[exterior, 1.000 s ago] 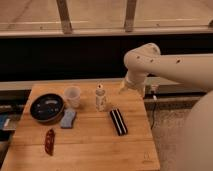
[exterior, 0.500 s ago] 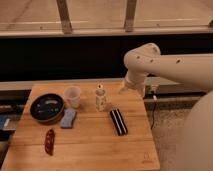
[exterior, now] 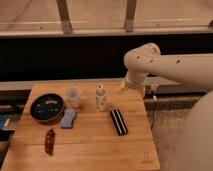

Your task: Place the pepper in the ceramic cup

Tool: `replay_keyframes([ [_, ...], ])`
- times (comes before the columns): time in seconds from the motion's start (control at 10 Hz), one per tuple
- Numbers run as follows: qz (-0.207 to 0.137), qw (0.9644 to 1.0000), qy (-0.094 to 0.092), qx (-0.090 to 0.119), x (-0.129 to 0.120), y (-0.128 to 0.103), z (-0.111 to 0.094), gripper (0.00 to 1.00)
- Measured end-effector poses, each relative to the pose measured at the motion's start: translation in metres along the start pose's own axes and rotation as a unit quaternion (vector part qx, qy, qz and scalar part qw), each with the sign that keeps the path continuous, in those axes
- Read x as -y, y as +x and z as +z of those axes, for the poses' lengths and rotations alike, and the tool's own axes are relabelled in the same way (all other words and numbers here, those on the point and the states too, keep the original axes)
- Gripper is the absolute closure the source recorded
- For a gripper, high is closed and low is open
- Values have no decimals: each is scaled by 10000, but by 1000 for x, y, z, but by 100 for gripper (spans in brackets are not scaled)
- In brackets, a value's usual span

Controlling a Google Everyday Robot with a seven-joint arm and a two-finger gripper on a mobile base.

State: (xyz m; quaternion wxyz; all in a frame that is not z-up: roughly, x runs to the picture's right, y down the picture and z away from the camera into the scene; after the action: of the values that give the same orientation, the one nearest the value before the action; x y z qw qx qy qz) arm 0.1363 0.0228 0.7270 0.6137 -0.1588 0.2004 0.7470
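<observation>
The dark red pepper (exterior: 49, 141) lies on the wooden table (exterior: 95, 150) near its front left corner. The whitish ceramic cup (exterior: 73, 96) stands upright at the back left of the table, beside the black bowl. My white arm reaches in from the right. Its gripper (exterior: 123, 89) hangs over the table's back edge, right of the small bottle, far from both the pepper and the cup. Nothing shows in the gripper.
A round black bowl (exterior: 47, 107) sits left of the cup. A blue sponge (exterior: 68, 118) lies in front of the cup. A small white bottle (exterior: 101, 98) stands mid-table. A black striped block (exterior: 118, 122) lies to its right.
</observation>
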Motion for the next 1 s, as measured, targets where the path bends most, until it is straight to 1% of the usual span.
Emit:
replay_keyframes([
  [0.8,-25,10000,24,27,-1,0,-1,33],
  [1.0,-227,9996,72,133,-13,3,-10,33],
])
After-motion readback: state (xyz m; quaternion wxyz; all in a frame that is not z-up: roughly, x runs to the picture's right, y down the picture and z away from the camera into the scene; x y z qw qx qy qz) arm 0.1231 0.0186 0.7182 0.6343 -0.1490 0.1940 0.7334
